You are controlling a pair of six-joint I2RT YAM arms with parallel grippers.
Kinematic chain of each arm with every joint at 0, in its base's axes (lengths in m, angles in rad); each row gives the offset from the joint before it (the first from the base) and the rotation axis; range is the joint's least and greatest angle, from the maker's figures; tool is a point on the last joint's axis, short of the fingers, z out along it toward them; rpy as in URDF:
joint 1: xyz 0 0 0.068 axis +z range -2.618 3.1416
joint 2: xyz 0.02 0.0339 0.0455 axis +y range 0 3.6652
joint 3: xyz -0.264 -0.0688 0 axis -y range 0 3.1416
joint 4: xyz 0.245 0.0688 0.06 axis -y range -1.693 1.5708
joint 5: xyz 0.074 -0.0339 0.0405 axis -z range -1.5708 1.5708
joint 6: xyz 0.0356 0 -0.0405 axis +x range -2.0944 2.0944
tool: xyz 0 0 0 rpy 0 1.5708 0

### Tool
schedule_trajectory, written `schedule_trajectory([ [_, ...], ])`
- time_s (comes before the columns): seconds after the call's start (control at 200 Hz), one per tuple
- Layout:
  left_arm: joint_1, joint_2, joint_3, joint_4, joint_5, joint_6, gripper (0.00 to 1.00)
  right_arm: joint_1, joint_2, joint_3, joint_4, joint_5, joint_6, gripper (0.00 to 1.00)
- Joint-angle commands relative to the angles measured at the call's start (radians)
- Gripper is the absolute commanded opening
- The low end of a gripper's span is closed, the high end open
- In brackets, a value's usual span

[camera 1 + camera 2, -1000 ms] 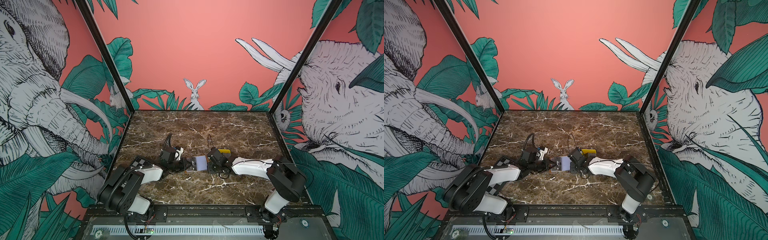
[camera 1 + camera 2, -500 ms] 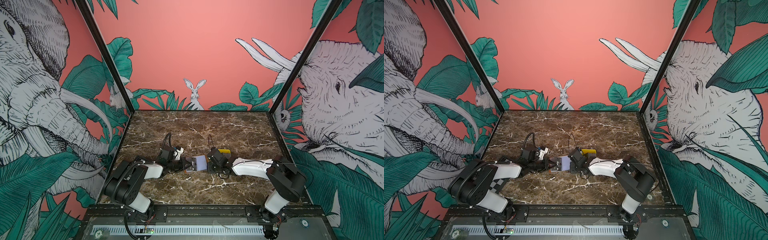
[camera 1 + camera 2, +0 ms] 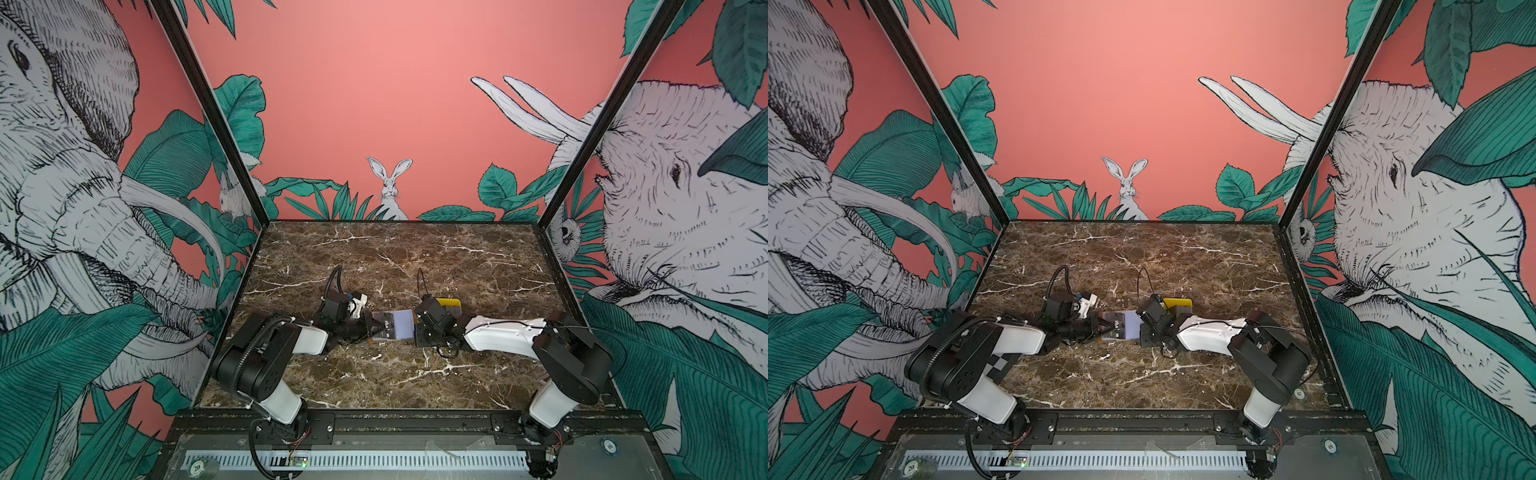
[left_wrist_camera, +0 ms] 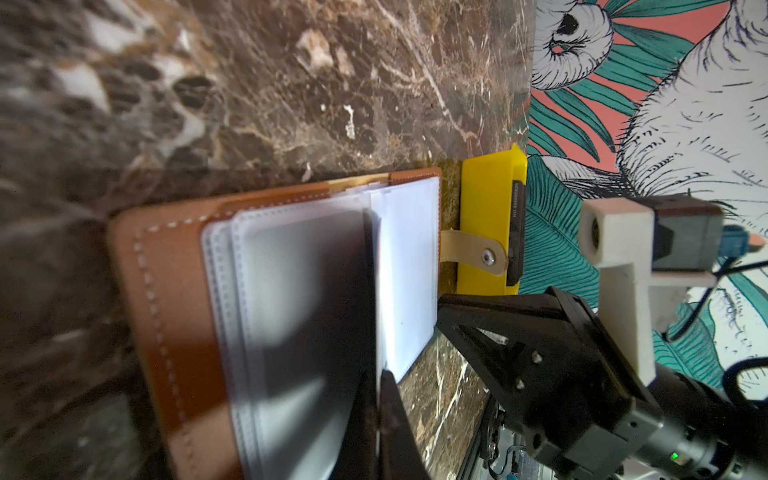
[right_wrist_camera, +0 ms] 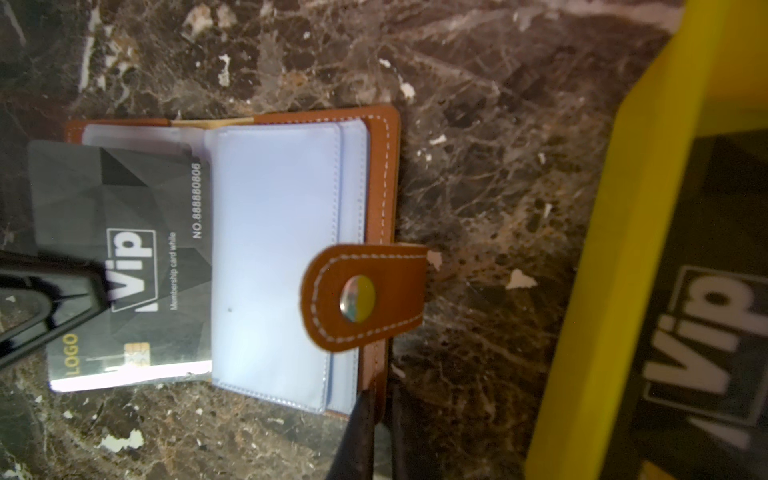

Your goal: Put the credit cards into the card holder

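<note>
The left claw (image 4: 377,376) is clamping a black Vip card (image 5: 120,249), whose far edge is reaching the fold of the open card holder (image 5: 274,232) just ahead of its tips. Whether it is inside a sleeve is unclear. The right claw (image 5: 380,399) is pinching the holder's leather cover beside the snap tab (image 5: 361,295). The push is probably calling for a flat, square card, sliding slowly, with the right claw bracing the holder against skidding.

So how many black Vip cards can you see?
2. The held card is pinched in the left gripper, lying over the open card holder. The tray card lies in the yellow tray; more may hide under it.
</note>
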Motion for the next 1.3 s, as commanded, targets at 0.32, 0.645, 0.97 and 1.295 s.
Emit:
schedule_trajectory([
  [0.32, 0.027, -0.083, 0.041, -0.127, 0.000, 0.035, 0.00, -0.004, -0.008, -0.038, 0.008, 0.007, 0.013, 0.11],
  [0.645, 0.031, -0.017, 0.042, -0.009, 0.045, -0.026, 0.00, -0.005, -0.002, -0.037, 0.024, 0.004, 0.016, 0.11],
  [0.97, 0.031, 0.030, 0.040, 0.017, 0.051, -0.049, 0.00, -0.005, 0.002, -0.038, 0.029, -0.004, 0.019, 0.11],
  [1.295, 0.031, 0.052, 0.047, 0.040, 0.082, -0.063, 0.00, -0.005, 0.016, -0.038, 0.038, -0.014, 0.023, 0.11],
])
